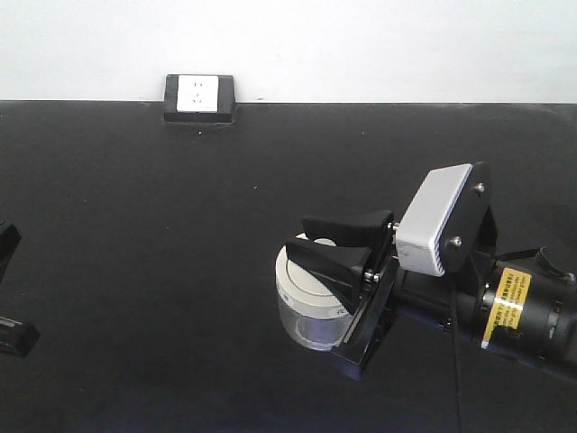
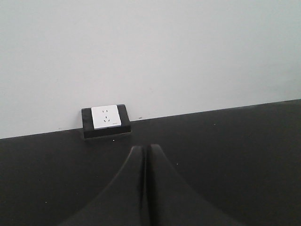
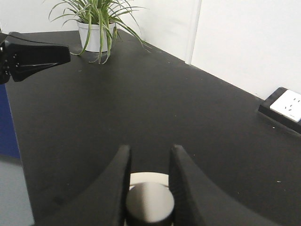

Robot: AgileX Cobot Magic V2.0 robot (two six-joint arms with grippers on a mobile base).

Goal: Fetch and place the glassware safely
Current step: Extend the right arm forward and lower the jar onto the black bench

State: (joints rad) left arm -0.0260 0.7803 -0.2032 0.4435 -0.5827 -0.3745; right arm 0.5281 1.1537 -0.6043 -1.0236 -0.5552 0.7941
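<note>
The black table (image 1: 180,225) carries everything, and the glass jar (image 1: 311,316) sits on its right part, well apart from the wall socket (image 1: 198,94): nearer the robot than the socket and off to the socket's right. The right tool (image 1: 302,236) reaches over the jar from the side. In the right wrist view its two fingers (image 3: 123,179) stand on either side of the knob (image 3: 149,203) on the cream lid (image 1: 293,281) and appear pressed against it, so the tool looks clamped on the knob rather than on the glass body. Whether the jar rests on the table or is just off it cannot be told. Judged from this hold, the carry should be slow and level, since a lid that merely sits on the jar could come away and leave the glass behind; a grip lower around the body would be the safer one. The ground between jar and socket looks bare. The potted plant (image 3: 96,23) stands far from the socket at the table's other end. The left tool (image 2: 146,149), its fingers together and holding nothing, points toward the socket and lies well clear of the jar.
</note>
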